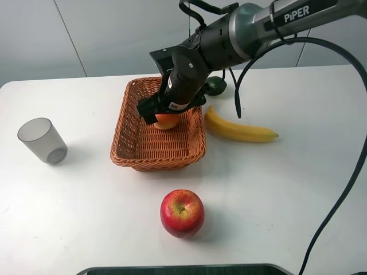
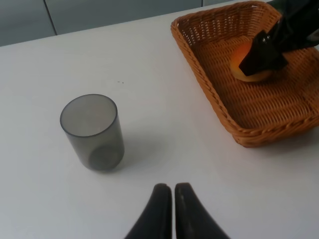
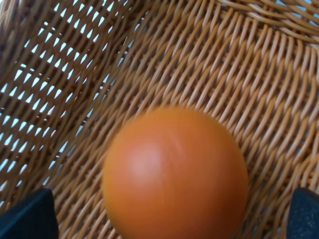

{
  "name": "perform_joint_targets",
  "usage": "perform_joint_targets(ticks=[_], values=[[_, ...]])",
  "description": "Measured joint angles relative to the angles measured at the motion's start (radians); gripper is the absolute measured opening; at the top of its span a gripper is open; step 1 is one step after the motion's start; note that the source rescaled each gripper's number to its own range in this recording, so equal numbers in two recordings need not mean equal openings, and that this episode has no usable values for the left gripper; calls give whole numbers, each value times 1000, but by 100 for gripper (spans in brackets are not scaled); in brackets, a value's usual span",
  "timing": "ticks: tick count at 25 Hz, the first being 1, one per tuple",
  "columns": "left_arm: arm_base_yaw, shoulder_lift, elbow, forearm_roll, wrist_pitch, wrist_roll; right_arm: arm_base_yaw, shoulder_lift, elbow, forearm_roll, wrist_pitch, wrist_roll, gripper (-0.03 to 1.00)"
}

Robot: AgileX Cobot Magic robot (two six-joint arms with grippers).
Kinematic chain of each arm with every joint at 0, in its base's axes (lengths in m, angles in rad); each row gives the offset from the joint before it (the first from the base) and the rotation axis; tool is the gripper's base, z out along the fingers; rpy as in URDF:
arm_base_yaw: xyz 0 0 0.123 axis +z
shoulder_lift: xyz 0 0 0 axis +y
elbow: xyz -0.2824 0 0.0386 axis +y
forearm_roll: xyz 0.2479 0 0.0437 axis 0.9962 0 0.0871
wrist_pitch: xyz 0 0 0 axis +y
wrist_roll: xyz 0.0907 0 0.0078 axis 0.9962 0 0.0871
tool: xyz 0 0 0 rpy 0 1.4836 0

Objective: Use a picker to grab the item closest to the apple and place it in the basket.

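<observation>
A red apple (image 1: 182,212) rests on the white table near the front. Behind it stands the wicker basket (image 1: 155,162). My right gripper (image 1: 164,112) reaches down into the basket over an orange fruit (image 1: 166,121). In the right wrist view the orange (image 3: 174,174) is blurred and sits between the two fingertips (image 3: 25,214), with a gap on each side, so the gripper (image 3: 169,216) is open. In the left wrist view the basket (image 2: 209,84) holds the orange (image 2: 244,69), and the left gripper (image 2: 173,191) is shut on nothing above the table.
A yellow banana (image 1: 238,129) lies to the right of the basket, with a dark green fruit (image 1: 216,86) behind it. A grey translucent cup (image 1: 43,140) (image 2: 93,132) stands at the left. The right arm's black cable (image 1: 344,195) hangs down along the right side.
</observation>
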Motion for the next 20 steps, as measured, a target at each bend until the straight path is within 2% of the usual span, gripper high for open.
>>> perform_joint_targets(ticks=[6, 11, 15, 20], values=[[0, 0, 0, 0, 0, 0, 0, -97, 0, 0, 38, 0, 99], [0, 0, 0, 0, 0, 0, -13, -191, 0, 40, 143, -23, 100], [0, 0, 0, 0, 0, 0, -69, -277, 23, 122, 229, -90, 100], [0, 0, 0, 0, 0, 0, -215, -416, 177, 153, 256, -111, 100]])
